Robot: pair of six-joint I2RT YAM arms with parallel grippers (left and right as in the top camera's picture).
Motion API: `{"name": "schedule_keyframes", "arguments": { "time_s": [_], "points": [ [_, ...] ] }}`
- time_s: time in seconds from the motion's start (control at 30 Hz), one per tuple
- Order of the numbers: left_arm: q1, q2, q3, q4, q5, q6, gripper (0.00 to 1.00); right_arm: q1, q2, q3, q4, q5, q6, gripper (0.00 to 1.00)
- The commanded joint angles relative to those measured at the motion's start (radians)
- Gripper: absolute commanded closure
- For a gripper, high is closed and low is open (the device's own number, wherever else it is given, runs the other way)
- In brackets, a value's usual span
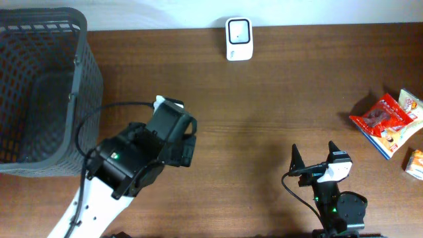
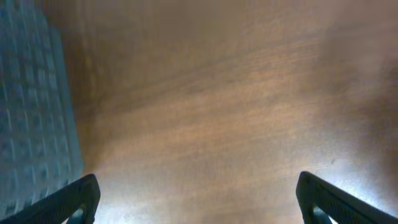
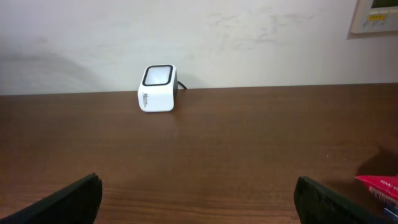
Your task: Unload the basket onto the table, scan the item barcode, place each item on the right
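Crinkly foil: a red snack packet (image 1: 380, 118) lies at 3 o'clock on the wooden table (image 1: 277, 99), untouched.
It looks light, soft and slippery, probably best pinched by a flat sealed edge so its barcode can face the boxy white scanner (image 1: 238, 38) at 12 o'clock. The left gripper (image 2: 199, 199) and right gripper (image 1: 314, 151) are spread wide and empty. A dark mesh basket (image 1: 39, 92) stands at 9 o'clock.

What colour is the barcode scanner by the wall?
The scanner is white with a black-rimmed window; right wrist view.
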Motion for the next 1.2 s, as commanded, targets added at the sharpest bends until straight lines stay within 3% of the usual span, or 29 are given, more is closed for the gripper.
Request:
{"name": "schedule_keyframes", "arguments": {
  "time_s": [0.0, 0.13, 0.37, 0.53, 0.83, 1.17],
  "points": [
    [0.084, -0.080, -0.089, 0.114, 0.143, 0.205, 0.01, -0.008, -0.008, -0.008, -0.003, 0.012, 0.004, 0.02],
    [0.190, -0.192, -0.285, 0.338, 0.320, 0.339, 0.01, -0.008, -0.008, -0.008, -0.003, 0.012, 0.004, 0.02],
    [0.363, -0.489, -0.612, 0.598, 0.397, 0.359, 0.01, -0.008, -0.007, -0.008, -0.003, 0.012, 0.003, 0.02],
    [0.422, -0.749, -0.735, 0.620, 0.439, 0.367, 0.01, -0.008, -0.007, -0.008, -0.003, 0.012, 0.004, 0.02],
    [0.488, -0.951, -0.929, 0.624, 0.466, 0.378, 0.01, -0.008, -0.007, -0.008, -0.003, 0.012, 0.004, 0.02],
    [0.602, -1.122, -1.095, 0.735, 0.509, 0.378, 0.01, -0.008, -0.007, -0.008, -0.003, 0.012, 0.004, 0.01]
  ]
}}
